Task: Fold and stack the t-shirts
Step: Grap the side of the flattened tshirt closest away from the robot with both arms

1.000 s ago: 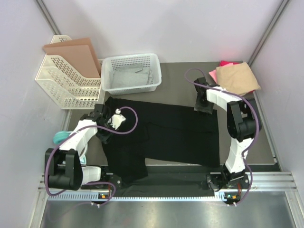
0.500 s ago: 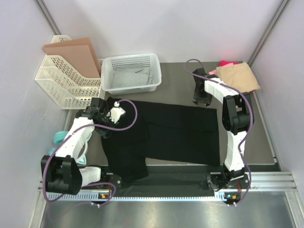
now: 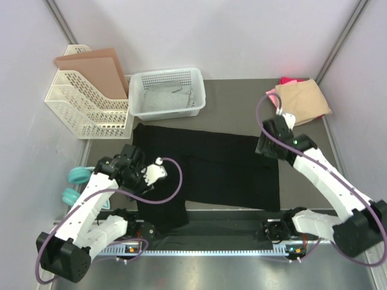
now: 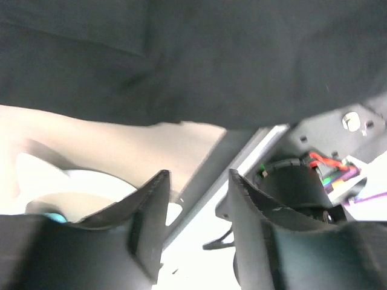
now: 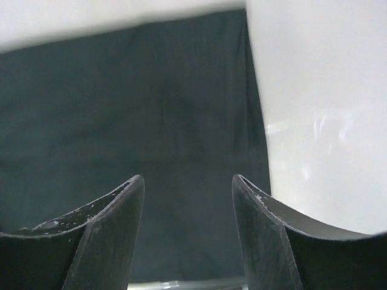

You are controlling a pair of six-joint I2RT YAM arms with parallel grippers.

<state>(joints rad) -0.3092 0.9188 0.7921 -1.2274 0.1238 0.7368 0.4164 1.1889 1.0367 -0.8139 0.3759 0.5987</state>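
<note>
The large black t-shirt (image 3: 211,169) lies spread flat across the middle of the table, and its near left part hangs toward the front rail. My left gripper (image 3: 134,175) hovers over the shirt's left part, open and empty. In the left wrist view the left gripper (image 4: 198,175) points past the shirt's edge (image 4: 181,60) at the table's front. My right gripper (image 3: 265,148) is open and empty above the shirt's back right corner. The right wrist view shows the right gripper (image 5: 187,178) over the cloth (image 5: 133,115). The tan shirt (image 3: 302,99) lies folded at the back right on the pink one (image 3: 290,80).
A white mesh basket (image 3: 166,90) stands behind the shirt. A white file rack (image 3: 84,109) holding brown cardboard sheets (image 3: 94,66) stands at the back left. Teal rolls (image 3: 75,176) lie off the table's left edge. The metal rail (image 3: 199,241) runs along the front.
Both grippers have left the black shirt's left edge and far right corner. The left one drew back toward the near side, and so did the right one. The shirt lies flat as before.
</note>
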